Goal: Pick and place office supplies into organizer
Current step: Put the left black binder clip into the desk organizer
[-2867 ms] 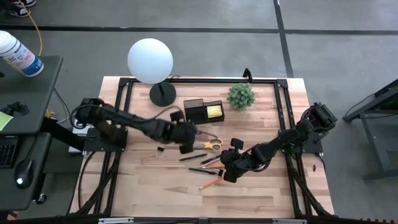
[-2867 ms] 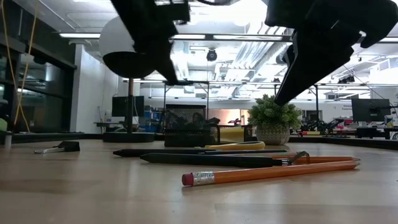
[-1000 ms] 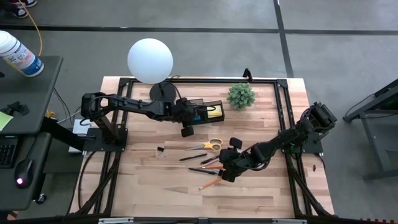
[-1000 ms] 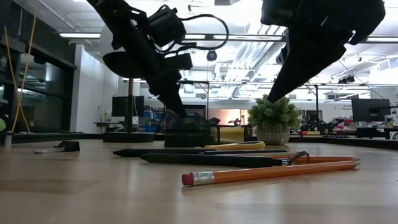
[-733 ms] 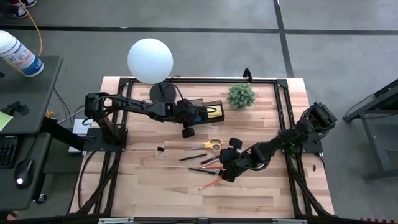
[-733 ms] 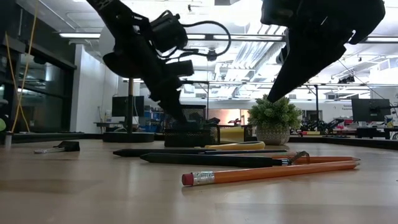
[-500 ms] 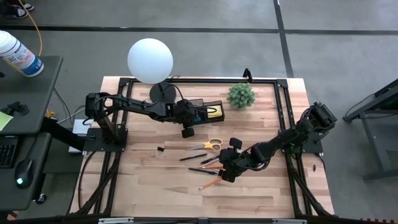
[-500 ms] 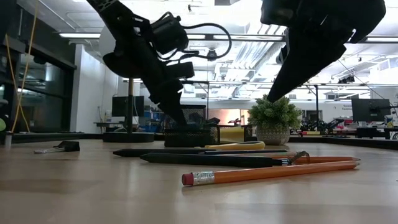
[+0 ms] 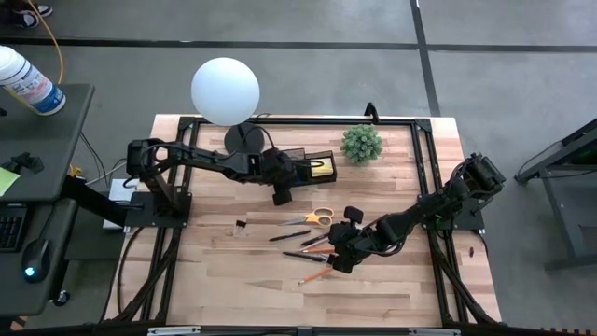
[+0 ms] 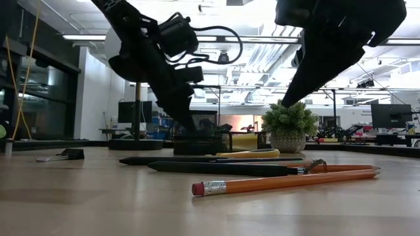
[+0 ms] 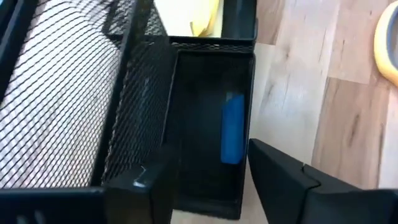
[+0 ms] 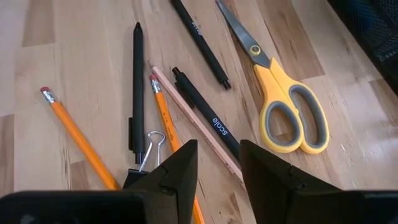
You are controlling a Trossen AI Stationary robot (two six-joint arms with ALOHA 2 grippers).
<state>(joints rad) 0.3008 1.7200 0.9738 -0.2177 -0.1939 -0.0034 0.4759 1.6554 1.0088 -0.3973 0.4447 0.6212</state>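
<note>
Left gripper (image 11: 205,180), fingers spread and empty, hovers over the organizer (image 9: 305,166), blue eraser (image 11: 233,129) lying inside; right gripper (image 12: 214,168), part-open, holds nothing above the pens.

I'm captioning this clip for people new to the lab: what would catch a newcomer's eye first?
Probably the white globe lamp at the table's far edge, bright against the wood. Next, the left gripper poised over the black mesh organizer, fingers apart, with a blue eraser lying in the compartment below. Nearer the front, yellow-handled scissors and a scatter of pens and pencils lie under the waiting right gripper.
</note>
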